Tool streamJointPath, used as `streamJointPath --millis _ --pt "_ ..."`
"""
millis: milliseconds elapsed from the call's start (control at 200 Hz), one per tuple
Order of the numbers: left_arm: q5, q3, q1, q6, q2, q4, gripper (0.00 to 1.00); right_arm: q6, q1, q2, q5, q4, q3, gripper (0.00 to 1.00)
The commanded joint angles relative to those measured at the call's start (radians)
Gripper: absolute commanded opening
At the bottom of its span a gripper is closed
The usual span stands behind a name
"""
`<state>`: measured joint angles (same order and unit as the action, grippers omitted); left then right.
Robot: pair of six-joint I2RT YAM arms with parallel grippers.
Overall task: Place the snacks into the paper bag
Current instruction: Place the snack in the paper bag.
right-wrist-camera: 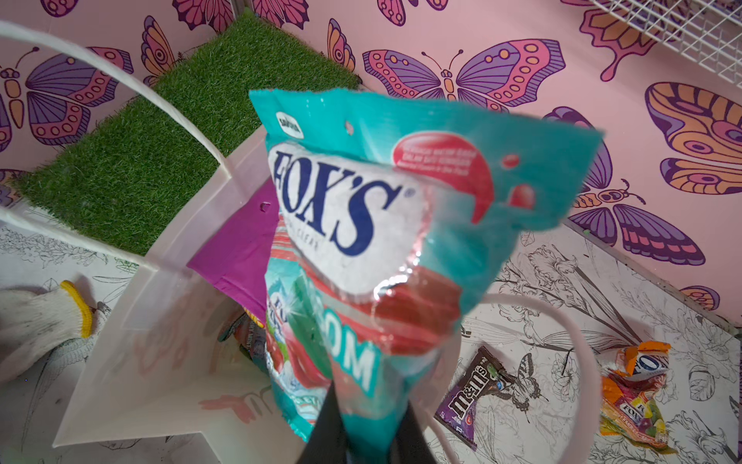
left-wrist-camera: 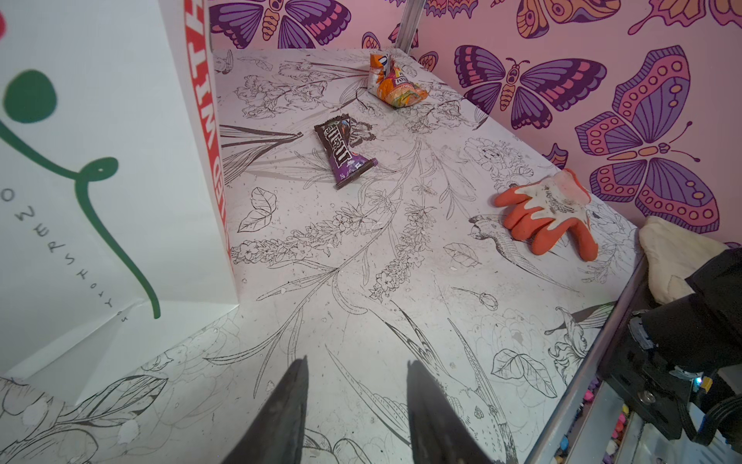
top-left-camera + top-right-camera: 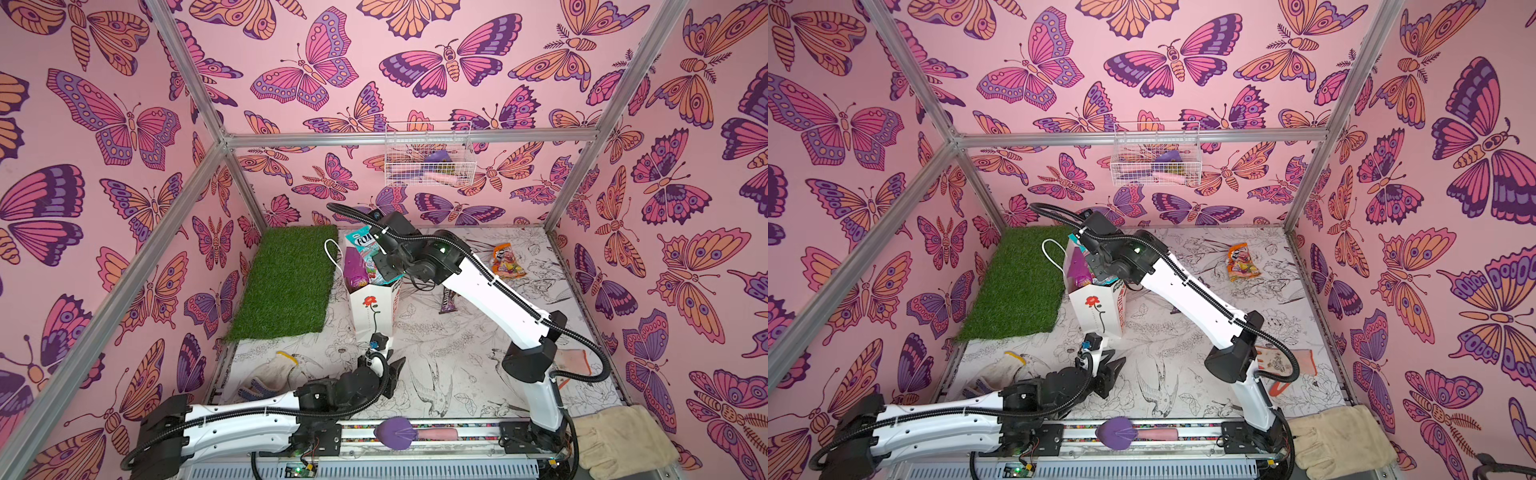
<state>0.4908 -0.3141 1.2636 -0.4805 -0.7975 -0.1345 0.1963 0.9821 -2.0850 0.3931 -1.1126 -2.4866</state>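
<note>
Clamped in the right pincer [image 1: 367,418], a teal FOX'S packet [image 1: 381,225] sticks up at the open mouth of the paper bag [image 1: 152,321], beside a purple packet [image 1: 241,249] already inside. Left pincer [image 2: 357,381] stands apart, empty, near the bag's foot. 2 snacks lie on the counter [image 2: 361,301]: brown wrapper [image 2: 345,150], orange packet [image 2: 395,82].

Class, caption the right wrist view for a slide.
Right gripper holds a teal FOX'S packet at the mouth of the paper bag.
</note>
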Motion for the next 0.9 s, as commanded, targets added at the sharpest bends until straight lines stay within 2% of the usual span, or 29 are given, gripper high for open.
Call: streamJointPath --millis 0,466,896 --pt "0.015 0.021 0.002 -0.005 0.013 -0.008 0.43 -0.023 0.007 -0.012 0.018 0.008 -0.043 0.07" --pt "0.017 0.028 0.003 -0.003 0.028 -0.006 0.43 -0.020 0.007 -0.061 0.027 -0.002 -0.074 0.09" --pt "0.025 0.022 0.003 0.003 0.023 -0.008 0.43 -0.020 0.007 -0.068 0.052 -0.027 -0.081 0.17"
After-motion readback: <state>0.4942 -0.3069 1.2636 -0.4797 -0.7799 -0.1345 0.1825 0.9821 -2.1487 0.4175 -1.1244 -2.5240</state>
